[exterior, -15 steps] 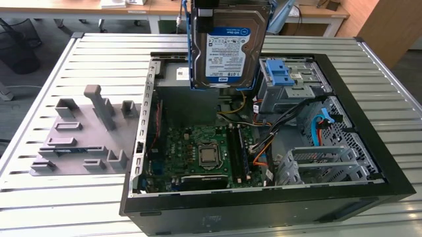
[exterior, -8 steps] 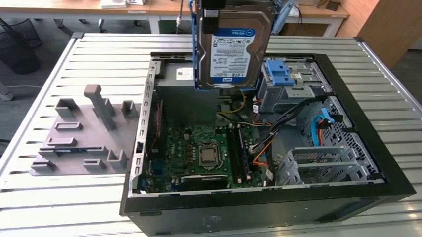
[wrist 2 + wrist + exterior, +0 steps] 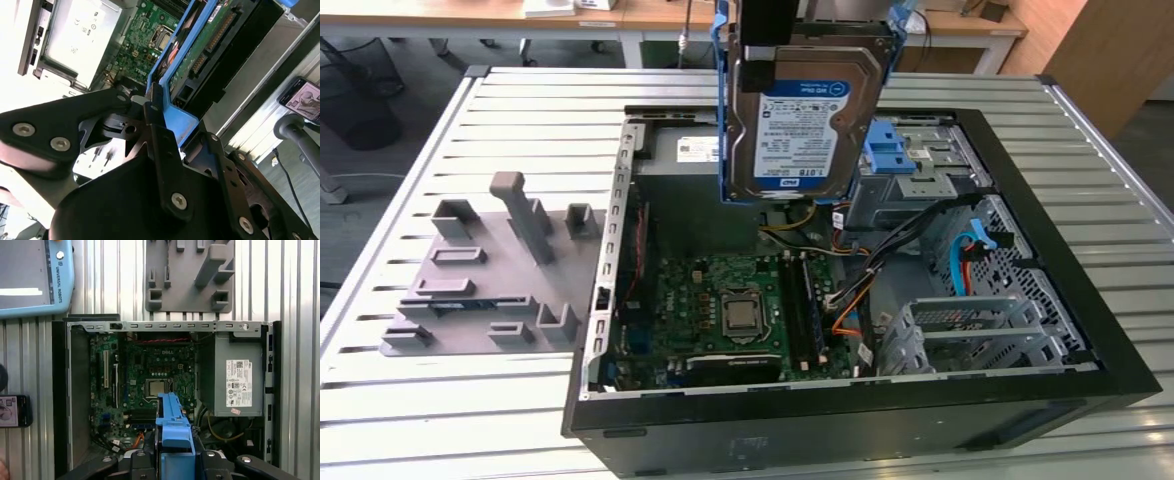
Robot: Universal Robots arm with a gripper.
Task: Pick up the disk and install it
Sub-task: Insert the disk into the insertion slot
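Observation:
The disk [image 3: 801,120], a silver hard drive with a blue-and-white label in a blue carrier bracket, hangs upright in the air above the open computer case [image 3: 854,410], over its middle. My gripper [image 3: 807,30] is shut on the disk's top end. In the second wrist view the black fingers [image 3: 152,112] clamp the blue carrier [image 3: 180,117], with the disk's green circuit board [image 3: 200,50] beyond them. The first wrist view has the carrier's edge [image 3: 174,425] poking out from the gripper [image 3: 175,462], above the motherboard [image 3: 150,375].
The case lies open on a slatted metal table [image 3: 480,400]. Inside are the grey power supply [image 3: 237,375], a grey metal cage with a blue latch [image 3: 907,150] and loose cables [image 3: 907,240]. A grey fixture [image 3: 494,270] sits at the exterior view's left. A teach pendant [image 3: 30,275] and a phone [image 3: 12,410] lie beside the case.

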